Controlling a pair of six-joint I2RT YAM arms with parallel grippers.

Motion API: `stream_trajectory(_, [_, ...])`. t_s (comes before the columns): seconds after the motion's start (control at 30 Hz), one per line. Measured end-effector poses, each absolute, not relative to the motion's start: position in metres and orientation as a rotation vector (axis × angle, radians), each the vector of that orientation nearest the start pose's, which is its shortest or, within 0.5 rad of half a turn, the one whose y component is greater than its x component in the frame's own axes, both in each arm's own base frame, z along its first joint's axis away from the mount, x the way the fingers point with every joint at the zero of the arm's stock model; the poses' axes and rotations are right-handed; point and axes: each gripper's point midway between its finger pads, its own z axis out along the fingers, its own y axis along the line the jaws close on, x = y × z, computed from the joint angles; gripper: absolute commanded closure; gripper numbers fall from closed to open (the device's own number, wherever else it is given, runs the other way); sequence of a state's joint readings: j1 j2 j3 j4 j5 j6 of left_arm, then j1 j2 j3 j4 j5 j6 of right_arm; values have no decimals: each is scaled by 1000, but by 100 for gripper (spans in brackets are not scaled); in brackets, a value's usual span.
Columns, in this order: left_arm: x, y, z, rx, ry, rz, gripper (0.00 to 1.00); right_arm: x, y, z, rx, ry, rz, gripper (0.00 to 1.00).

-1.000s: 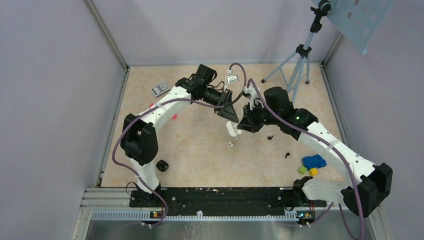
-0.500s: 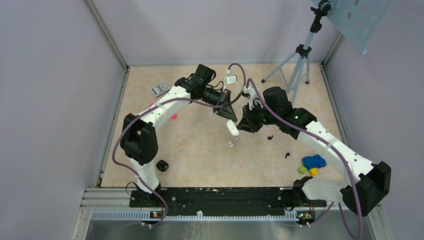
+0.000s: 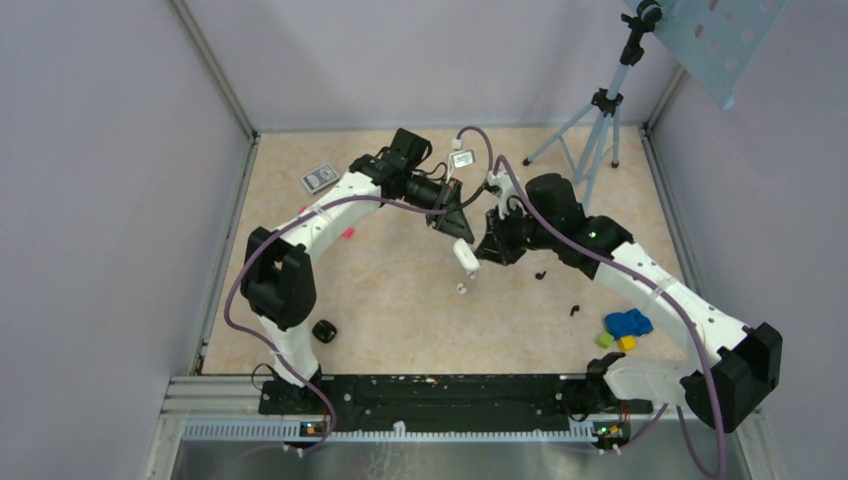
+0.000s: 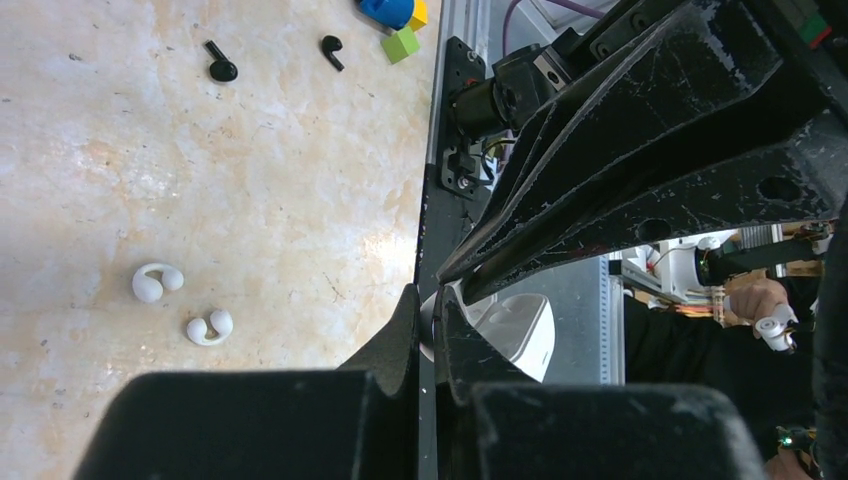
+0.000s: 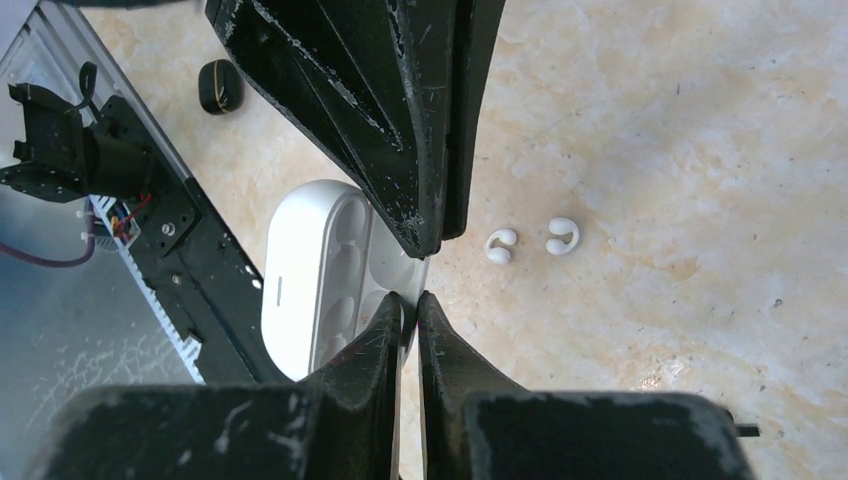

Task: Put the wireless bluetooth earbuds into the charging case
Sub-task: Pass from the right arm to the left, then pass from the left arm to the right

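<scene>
Seen from above, the marbled worktop (image 3: 400,300) is spanned by the left arm (image 3: 330,210) and the right arm (image 3: 650,280), which meet at its middle over the open white charging case (image 5: 300,250). The case is held clear of the surface. The left jaws are pressed together on a thin white edge of it, and the right jaws are pinched on a thin edge at its other side. Neither pair of earbuds has been seated. The white earbuds (image 5: 501,245) lie side by side on the worktop just beside the case, and the black earbuds (image 4: 220,68) lie well apart from it, toward the toy blocks (image 3: 627,323). A small black case (image 5: 220,86) is left near the left arm's base. Two risks can be judged from here. With both grips taken on narrow rims, the case could be twisted at its hinge or slipped free and dropped onto the white buds. With both jaws occupied, no bud can be lifted until one grip is released. The hinge and lid are masked by the black fingers, so the part pinched by each arm cannot be told. The wells are only partly shown, and the buds' orientation is too small to make out.
</scene>
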State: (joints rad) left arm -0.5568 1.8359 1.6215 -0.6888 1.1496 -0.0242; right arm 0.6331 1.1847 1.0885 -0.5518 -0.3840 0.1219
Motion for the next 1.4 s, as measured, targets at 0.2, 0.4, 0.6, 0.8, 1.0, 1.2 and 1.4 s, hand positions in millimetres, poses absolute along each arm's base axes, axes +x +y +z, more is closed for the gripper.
stream_trajectory(0.2, [255, -347, 233, 1110, 2113, -1652, 100, 229, 252, 219, -751, 2169, 821, 67])
stream_trajectory(0.4, [253, -346, 224, 1099, 2156, -1630, 100, 236, 248, 219, -699, 2177, 778, 55])
stream_trajectory(0.6, [258, -341, 213, 1082, 2212, -1549, 100, 245, 237, 218, -639, 2189, 701, 47])
stream_trajectory(0.8, [271, -333, 206, 1016, 2262, -1451, 100, 257, 207, 229, -479, 2188, 585, 44])
stream_trajectory(1.0, [280, -319, 210, 944, 2250, -1290, 100, 271, 166, 263, -152, 2104, 520, 39])
stream_trajectory(1.2, [285, -300, 234, 816, 2079, -1109, 100, 268, 163, 261, 217, 2088, 687, 39])
stream_trajectory(1.4, [284, -271, 262, 646, 1763, -926, 100, 260, 198, 225, 525, 2095, 1051, 30])
